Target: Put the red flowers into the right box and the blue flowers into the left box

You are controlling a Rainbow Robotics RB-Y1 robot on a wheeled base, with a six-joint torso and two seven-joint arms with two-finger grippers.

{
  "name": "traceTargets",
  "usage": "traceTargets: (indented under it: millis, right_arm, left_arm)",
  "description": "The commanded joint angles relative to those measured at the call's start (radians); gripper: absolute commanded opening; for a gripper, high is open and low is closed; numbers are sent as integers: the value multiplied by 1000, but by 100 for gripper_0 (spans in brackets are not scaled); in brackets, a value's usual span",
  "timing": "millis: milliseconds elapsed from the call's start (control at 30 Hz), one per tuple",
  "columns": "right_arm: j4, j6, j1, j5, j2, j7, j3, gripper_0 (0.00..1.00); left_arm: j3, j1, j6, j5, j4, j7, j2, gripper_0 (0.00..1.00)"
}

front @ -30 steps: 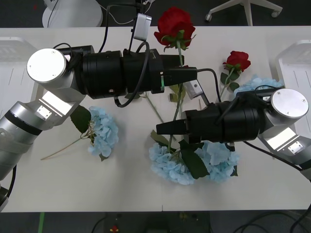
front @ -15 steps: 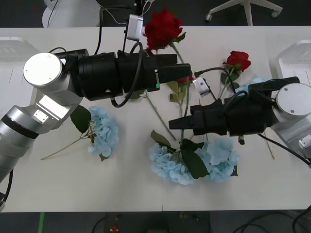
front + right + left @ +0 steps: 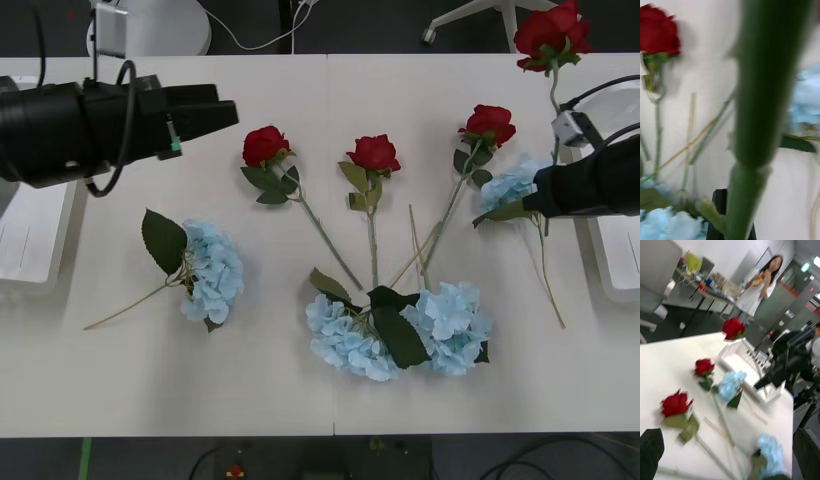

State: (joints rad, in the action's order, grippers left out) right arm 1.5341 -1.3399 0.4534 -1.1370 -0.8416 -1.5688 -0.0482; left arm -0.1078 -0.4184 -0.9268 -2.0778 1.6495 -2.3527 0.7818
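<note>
R gripper (image 3: 532, 203) clenched on a rose (image 3: 549, 32) stem, bloom lifted beside the right box (image 3: 612, 250). L gripper (image 3: 228, 112) spread, holding nothing, near the left box (image 3: 35, 225). Three roses (image 3: 374, 153) and blue flowers (image 3: 211, 272) lie on table (image 3: 250, 380).

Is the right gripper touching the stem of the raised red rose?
Touching. In the front view the right gripper is closed on the stem of the raised rose, which stands clear above the table.

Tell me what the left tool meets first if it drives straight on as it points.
Likely nothing near: the left tool, open, aims above the table toward the raised rose beside the right box; depth unclear.
</note>
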Motion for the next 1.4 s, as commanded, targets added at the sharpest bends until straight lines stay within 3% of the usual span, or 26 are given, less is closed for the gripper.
traceTargets:
  millis: [33,200,467,900,1200,1233,1267,1300,1400]
  right_arm:
    - [-61,-16,93,141,-106,-7,36,0]
    - [-161,-16,128,264,-194,-25,30,0]
    - [-259,42,134,675,-200,-51,-50,0]
    - [-555,189,176,944,-128,-53,-206,0]
    - [-626,225,182,1031,-79,-62,-219,0]
    - [-638,246,182,1037,-76,-63,-225,5]
    - [-657,271,182,1042,-73,-63,-232,18]
    - [-664,285,182,1045,-73,-63,-236,24]
    - [-687,324,182,1045,-73,-68,-243,37]
  left_arm:
    - [114,118,-125,-10,6,-105,201,100]
    - [189,213,-257,24,7,-229,313,100]
    - [241,217,-440,317,24,-353,343,100]
    - [99,217,-422,700,85,-350,343,100]
    - [-59,214,-323,861,188,-27,335,100]
    - [-79,204,-320,881,190,12,324,100]
    - [-110,182,-322,901,190,56,309,100]
    - [-127,173,-322,915,190,81,304,100]
    - [-185,136,-320,981,190,187,263,100]
